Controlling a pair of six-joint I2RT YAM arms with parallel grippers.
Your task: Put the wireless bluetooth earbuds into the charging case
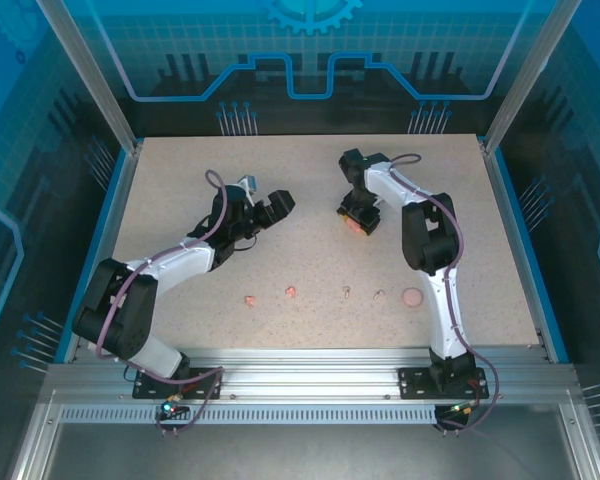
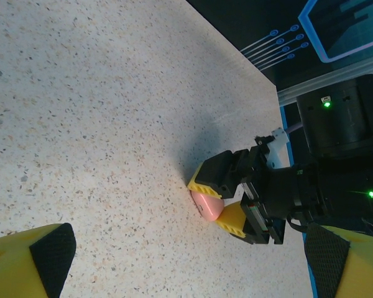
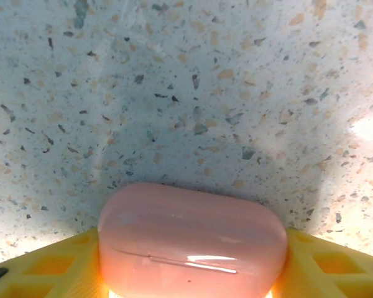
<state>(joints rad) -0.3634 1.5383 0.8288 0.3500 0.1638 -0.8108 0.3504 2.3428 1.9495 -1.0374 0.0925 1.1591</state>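
The charging case (image 3: 189, 242), a glossy salmon-pink pillow-shaped box with its lid seam closed, rests on the speckled table (image 1: 310, 180). My right gripper (image 3: 193, 276) is shut on it, its yellow fingers (image 3: 56, 267) pressed against both ends. The left wrist view has the same grip from the side, case (image 2: 206, 203) low on the table between the right fingers. In the top view this is right of centre (image 1: 358, 222). Two tiny pink earbuds (image 1: 250, 299) (image 1: 291, 292) lie loose near the front. My left gripper (image 1: 270, 207) (image 2: 186, 273) hovers open and empty, left of the case.
Two tiny pale bits (image 1: 347, 292) (image 1: 380, 294) and a small pink disc (image 1: 412, 297) lie in the same front row as the earbuds. Blue rails edge the table left and right, with an aluminium frame (image 1: 310, 365) along the front.
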